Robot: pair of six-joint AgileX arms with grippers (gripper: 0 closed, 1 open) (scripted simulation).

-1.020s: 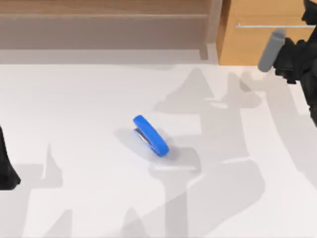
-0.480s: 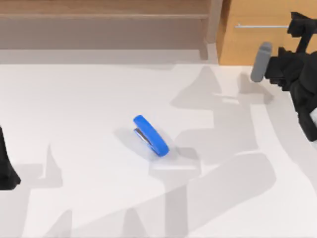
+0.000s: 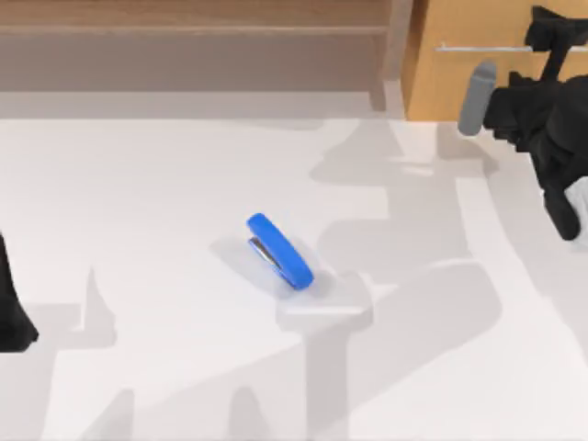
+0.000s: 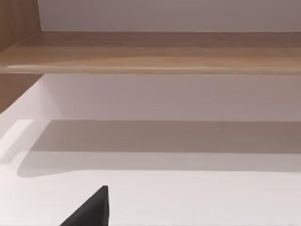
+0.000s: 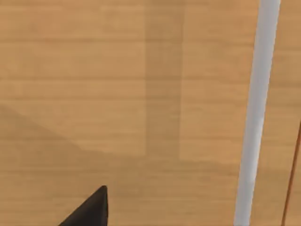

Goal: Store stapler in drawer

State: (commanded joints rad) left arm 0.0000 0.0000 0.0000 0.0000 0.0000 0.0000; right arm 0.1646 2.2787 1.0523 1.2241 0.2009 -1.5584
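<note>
Right gripper (image 3: 549,37) at drawer (image 3: 459,78) handle (image 3: 482,48), finger state unclear; stapler (image 3: 279,252) lay mid-table (image 3: 138,230); left arm parked at left edge.

The right arm (image 3: 542,119) is matte black and blocky, with angular housings, a grey cylinder (image 3: 476,97) jutting from its side and a pale patch lower down. The left arm (image 3: 11,312) is a plain black shape at the tabletop's left edge.

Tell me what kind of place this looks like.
Probably a simulated office or study desk: a white table holds a blue stapler, with a wooden shelf unit and a closed drawer along its far edge.
</note>
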